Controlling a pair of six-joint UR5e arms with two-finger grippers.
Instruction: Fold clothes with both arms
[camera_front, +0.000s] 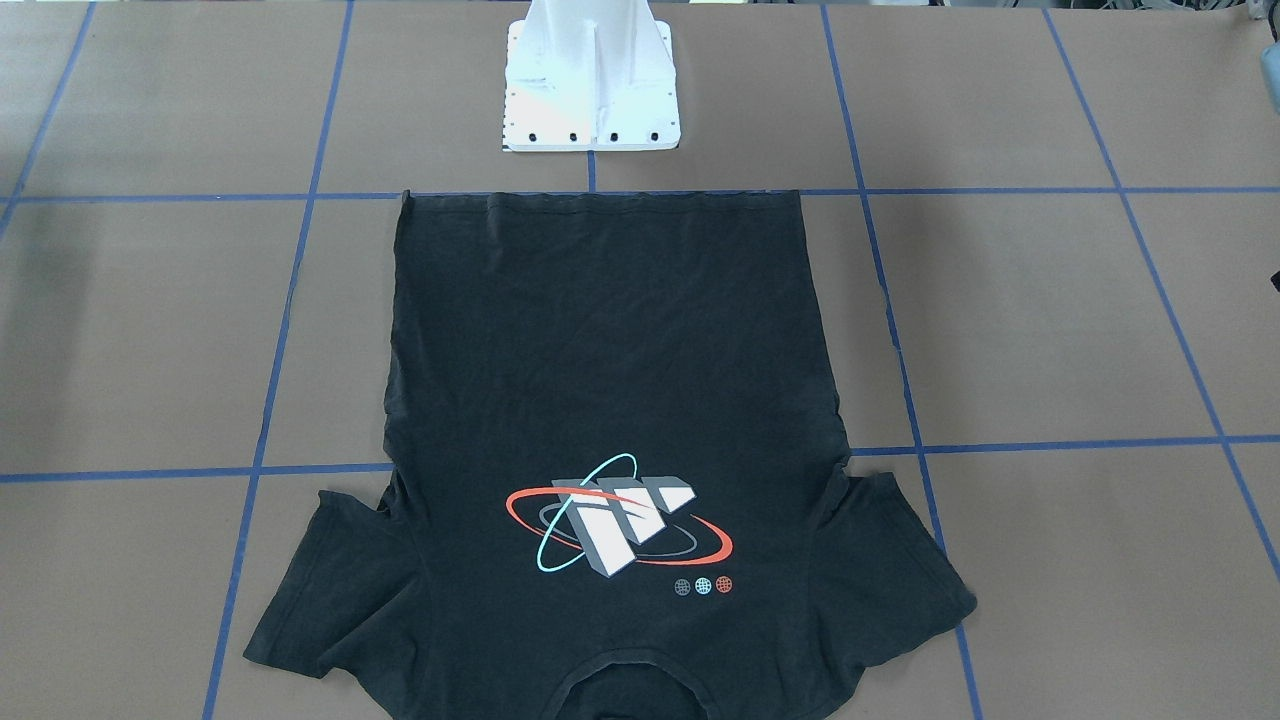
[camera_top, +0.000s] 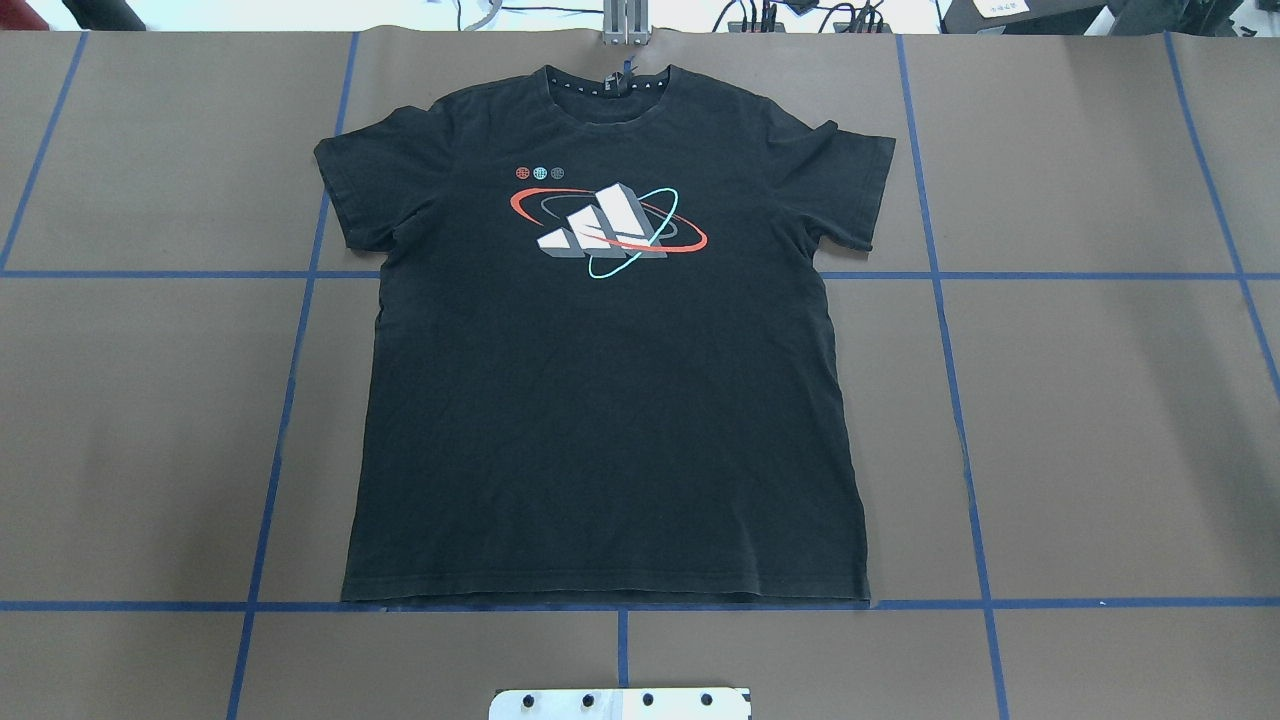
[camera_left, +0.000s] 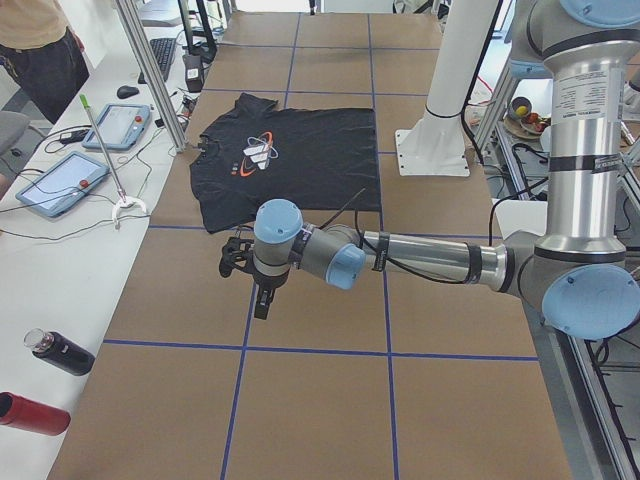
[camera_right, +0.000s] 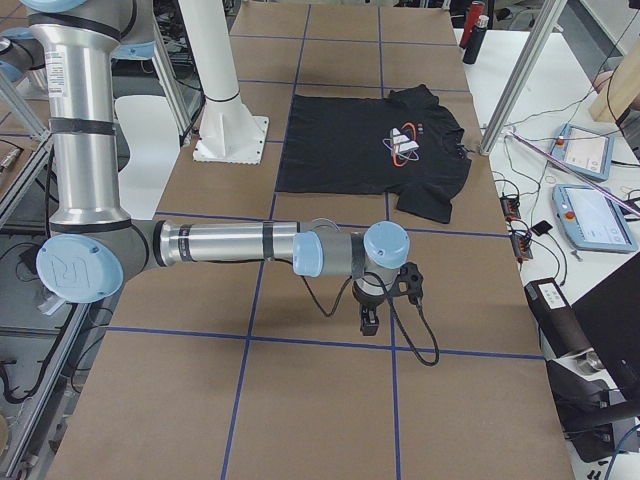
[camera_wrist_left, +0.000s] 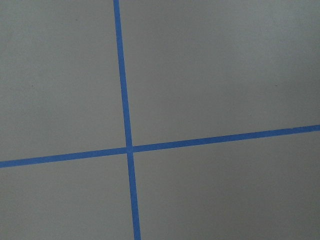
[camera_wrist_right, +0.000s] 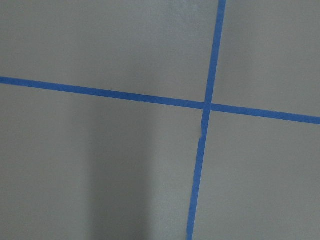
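Note:
The black T-shirt (camera_front: 600, 380) (camera_top: 600, 420) lies flat and spread out, chest up, with its orbit logo (camera_top: 608, 230) (camera_front: 615, 525) showing. Its hem is toward the robot base and its collar at the far edge. In the exterior left view the left arm's gripper (camera_left: 262, 300) points down over bare table, well clear of the shirt (camera_left: 290, 160). The right arm's gripper (camera_right: 369, 320) hangs likewise over bare table, away from the shirt (camera_right: 350, 150). I cannot tell whether either gripper is open or shut. Both wrist views hold only brown table and blue tape lines.
The white pedestal base (camera_front: 590, 90) (camera_top: 620, 703) stands just behind the shirt's hem. On the side bench lie tablets (camera_left: 60, 185) (camera_right: 595, 215), two bottles (camera_left: 60, 352) and cables. A person (camera_left: 35, 40) stands at the bench's far end.

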